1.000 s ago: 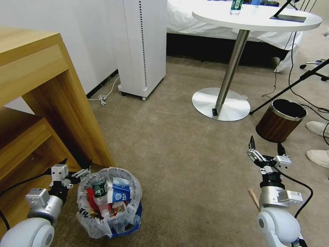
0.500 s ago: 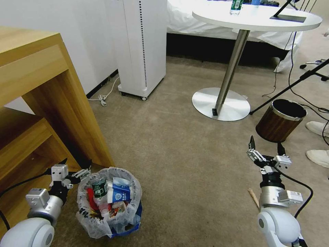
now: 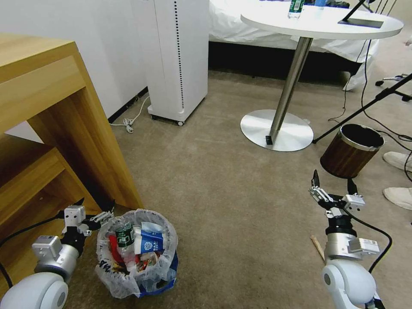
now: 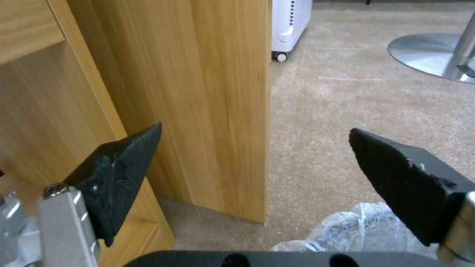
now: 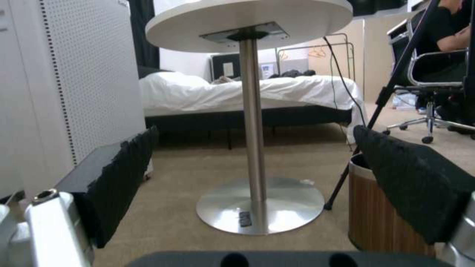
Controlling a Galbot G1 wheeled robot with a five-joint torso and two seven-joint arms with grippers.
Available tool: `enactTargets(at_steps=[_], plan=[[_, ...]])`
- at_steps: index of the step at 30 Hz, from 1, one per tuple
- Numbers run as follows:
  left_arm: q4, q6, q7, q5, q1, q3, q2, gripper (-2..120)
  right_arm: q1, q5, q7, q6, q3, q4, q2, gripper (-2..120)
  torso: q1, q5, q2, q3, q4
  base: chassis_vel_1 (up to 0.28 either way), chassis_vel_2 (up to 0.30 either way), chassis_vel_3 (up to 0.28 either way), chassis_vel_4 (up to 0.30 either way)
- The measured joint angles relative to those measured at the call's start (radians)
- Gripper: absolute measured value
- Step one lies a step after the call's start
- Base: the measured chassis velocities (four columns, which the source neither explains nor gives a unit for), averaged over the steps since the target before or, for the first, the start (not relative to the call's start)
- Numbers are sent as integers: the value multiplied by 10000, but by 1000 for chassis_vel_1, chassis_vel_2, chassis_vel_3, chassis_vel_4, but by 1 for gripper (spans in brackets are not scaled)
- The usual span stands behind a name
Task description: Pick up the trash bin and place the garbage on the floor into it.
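Carpet (image 3: 223,193) lies open between trash bin (image 3: 136,257) and brown bin (image 3: 352,151).

- Nothing readable here: the blue-white carton (image 3: 148,243) in the trash bin (image 3: 128,283), just beside the left gripper (image 3: 95,209), shows a logo too small to read.

Bedroom: bed (image 5: 247,89), carpet (image 3: 223,180), wooden desk (image 3: 51,111)

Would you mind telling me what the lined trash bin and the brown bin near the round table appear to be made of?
The trash bin is lined with what looks like thin translucent plastic film, judging by its crinkles and sheen; its body is mostly hidden. The brown bin shows a wood-grain side, possibly veneer or print, with a shiny, seemingly metal rim.
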Motion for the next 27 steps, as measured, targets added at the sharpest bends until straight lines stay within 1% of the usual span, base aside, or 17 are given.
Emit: enactTargets(at_steps=[27], plan=[[0, 0, 0, 0, 0, 0, -1, 100, 0, 0, 0, 0, 0, 0, 0, 100, 0, 0, 0, 0, 0, 0, 0, 0, 0]])
